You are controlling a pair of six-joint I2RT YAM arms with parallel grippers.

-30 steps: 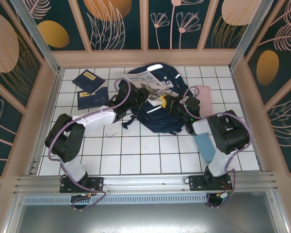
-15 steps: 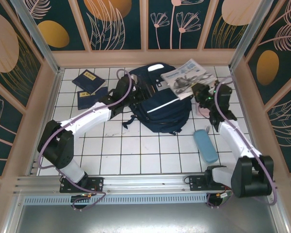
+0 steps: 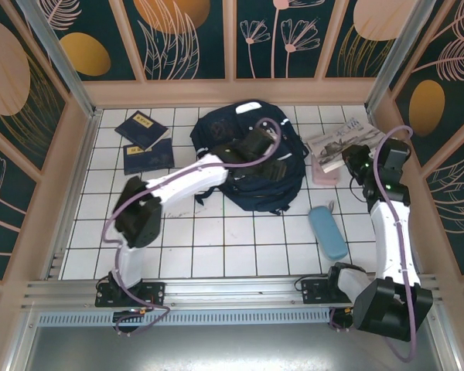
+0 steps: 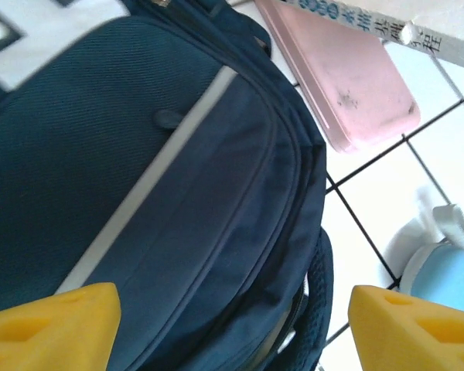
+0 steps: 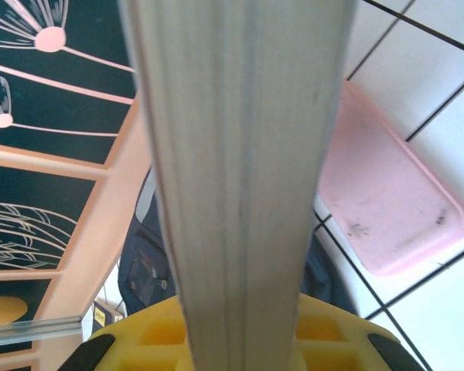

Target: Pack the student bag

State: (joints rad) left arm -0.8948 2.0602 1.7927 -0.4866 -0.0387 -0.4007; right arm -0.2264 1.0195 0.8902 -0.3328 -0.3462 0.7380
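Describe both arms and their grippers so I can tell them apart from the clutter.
Both the left arm and right arm have white links, black joints and bases, and a lilac cable looping alongside. The left gripper and right gripper carry bright yellow, blocky fingers with moulded recesses.

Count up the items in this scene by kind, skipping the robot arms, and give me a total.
Large dark navy fabric backpack: 1
Small navy booklets with yellow labels: 2
Flat pink rectangular case: 1
Light blue oblong case: 1
Grey-white printed paperback book: 1
Total: 6
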